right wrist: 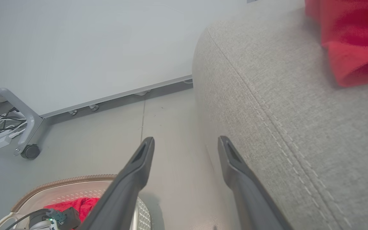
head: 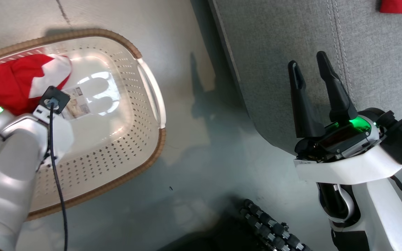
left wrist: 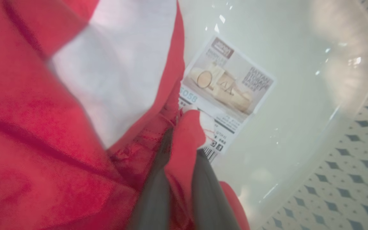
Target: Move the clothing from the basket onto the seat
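- The clothing (head: 9, 83), red with a white panel, lies bunched at one end of the basket (head: 150, 101). The basket stands on the floor (head: 194, 157) beside the seat (head: 274, 52).
- A second red garment (right wrist: 353, 41) lies on the seat.
- The left pincer (left wrist: 184, 143) is clamped on a narrow fold at the clothing's edge, just over the label sticker (left wrist: 228, 92) on the basket floor.
- The fabric looks thin, light and limp. It will probably drape and trail when lifted, and so small a pinch could slip, so a deeper bite of bunched cloth seems safer.
- The right pincer (head: 307, 60) hangs over the seat's edge with its fingers apart, holding nothing.
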You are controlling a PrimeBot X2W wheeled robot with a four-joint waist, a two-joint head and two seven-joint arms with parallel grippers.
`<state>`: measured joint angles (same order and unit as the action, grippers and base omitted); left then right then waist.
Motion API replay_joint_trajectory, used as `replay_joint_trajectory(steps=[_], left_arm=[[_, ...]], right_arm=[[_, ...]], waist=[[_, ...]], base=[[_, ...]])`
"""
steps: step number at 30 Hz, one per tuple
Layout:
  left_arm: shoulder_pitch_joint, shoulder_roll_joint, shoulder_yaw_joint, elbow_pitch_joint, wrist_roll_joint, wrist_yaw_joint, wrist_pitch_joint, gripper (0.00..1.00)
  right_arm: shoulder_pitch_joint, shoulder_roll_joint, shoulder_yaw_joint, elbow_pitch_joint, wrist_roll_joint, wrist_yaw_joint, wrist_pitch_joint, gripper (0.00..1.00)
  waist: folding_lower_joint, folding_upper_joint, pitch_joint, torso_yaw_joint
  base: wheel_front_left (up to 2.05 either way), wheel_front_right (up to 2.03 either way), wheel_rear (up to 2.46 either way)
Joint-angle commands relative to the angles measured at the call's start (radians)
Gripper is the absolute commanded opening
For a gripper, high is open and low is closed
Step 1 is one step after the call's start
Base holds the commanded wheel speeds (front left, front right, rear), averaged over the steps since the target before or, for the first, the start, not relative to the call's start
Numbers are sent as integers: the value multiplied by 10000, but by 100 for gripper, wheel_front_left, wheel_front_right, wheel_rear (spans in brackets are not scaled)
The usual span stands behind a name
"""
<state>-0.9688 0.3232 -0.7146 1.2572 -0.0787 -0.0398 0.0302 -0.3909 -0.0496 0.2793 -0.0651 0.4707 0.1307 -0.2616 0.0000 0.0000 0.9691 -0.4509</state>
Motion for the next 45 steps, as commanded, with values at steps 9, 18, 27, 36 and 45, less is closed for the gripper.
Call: replay_joint_trajectory(steps=[9, 18, 27, 36, 45], left_arm=[[429, -930, 889, -599, -1321, -187, -2453, 0], [1670, -1508, 1797, -3181, -2259, -366, -2955, 0], [3711, -1657, 2477, -6520, -2395, -112, -2961, 0], [5141, -1733, 2944, -8653, -2514, -33, -2962, 0], [6283, -1626, 3587, -10726, -2774, -60, -2965, 0]], right_arm=[[64, -32, -489, 240, -779, 2, -56, 100], [380, -40, -1041, 786, -1701, 2, -53, 100], [834, -46, -1714, 877, -2534, 2, 522, 100], [1655, -40, -2275, 407, -3050, 2, 1396, 100], [2509, -40, -2439, -70, -3172, 2, 2133, 100]], waist=[[0, 0, -1046, 1065], [0, 0, -2433, 2259], [0, 0, -3995, 3302], [0, 0, -5643, 3889], [0, 0, -7161, 4175]], base=[[0, 0, 0], [0, 0, 0], [0, 0, 0], [0, 0, 0], [0, 0, 0]])
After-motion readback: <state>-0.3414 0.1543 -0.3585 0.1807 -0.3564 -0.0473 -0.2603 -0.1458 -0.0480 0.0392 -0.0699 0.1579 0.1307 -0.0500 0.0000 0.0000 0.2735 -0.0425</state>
